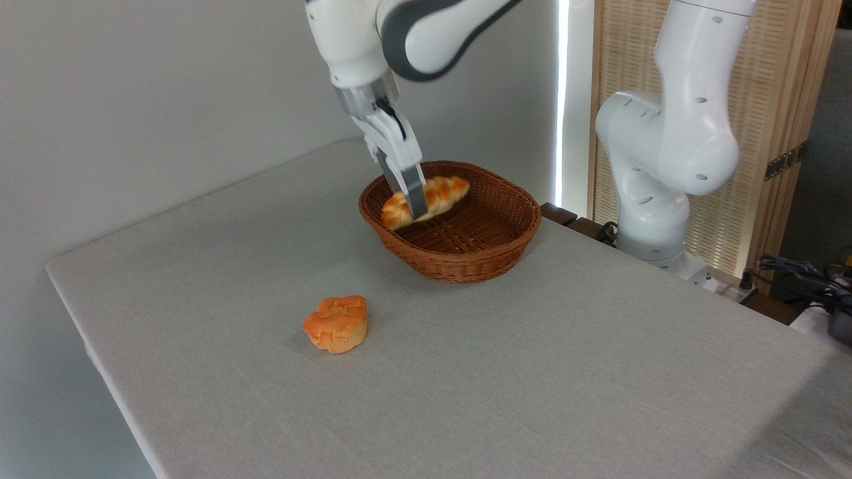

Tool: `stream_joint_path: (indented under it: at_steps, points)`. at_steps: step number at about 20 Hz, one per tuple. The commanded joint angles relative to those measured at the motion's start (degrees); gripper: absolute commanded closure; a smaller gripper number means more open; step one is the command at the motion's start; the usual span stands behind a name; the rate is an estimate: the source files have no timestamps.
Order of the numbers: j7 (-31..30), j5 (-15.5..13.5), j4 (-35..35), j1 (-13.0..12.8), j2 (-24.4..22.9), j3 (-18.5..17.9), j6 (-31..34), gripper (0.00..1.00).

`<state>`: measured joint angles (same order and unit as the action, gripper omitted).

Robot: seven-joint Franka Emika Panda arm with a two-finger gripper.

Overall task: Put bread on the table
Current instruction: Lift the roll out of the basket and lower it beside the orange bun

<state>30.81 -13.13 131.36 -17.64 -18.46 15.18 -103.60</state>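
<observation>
Large rectangular table (pixel 532 399) draped in light grey cloth. Oval brown wicker basket (pixel 466 259) stands at its far side. Elongated braided golden-brown bread (pixel 442 193), ridges toasted darker, ends pointed, sits tilted in the basket's interior, clamped between the fingers of the white two-finger gripper (pixel 414 203). Small round orange muffin-shaped bun (pixel 337 324) rests on the cloth, well apart.

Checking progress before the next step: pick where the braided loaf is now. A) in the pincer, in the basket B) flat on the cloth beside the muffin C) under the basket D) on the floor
A: the pincer is shut on the loaf, which lies in the basket, not on the table.
</observation>
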Motion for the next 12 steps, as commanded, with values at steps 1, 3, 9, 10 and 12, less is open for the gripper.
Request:
stream_joint_path:
  at_steps: [1, 3, 9, 10, 12]
  points:
    - [4.5, 1.5, -9.5, 0.2, 0.6, -4.4, 11.0, 0.71]
    - [6.1, 1.5, -11.5, 0.2, 0.8, -6.7, 12.9, 0.71]
    - [5.8, 1.4, -19.4, 0.6, 5.0, -13.5, 12.1, 0.71]
    - [5.8, 1.4, -21.3, 0.6, 6.8, -14.0, 11.8, 0.71]
    - [5.5, 1.4, -25.3, 0.6, 10.9, -15.1, 9.8, 0.7]
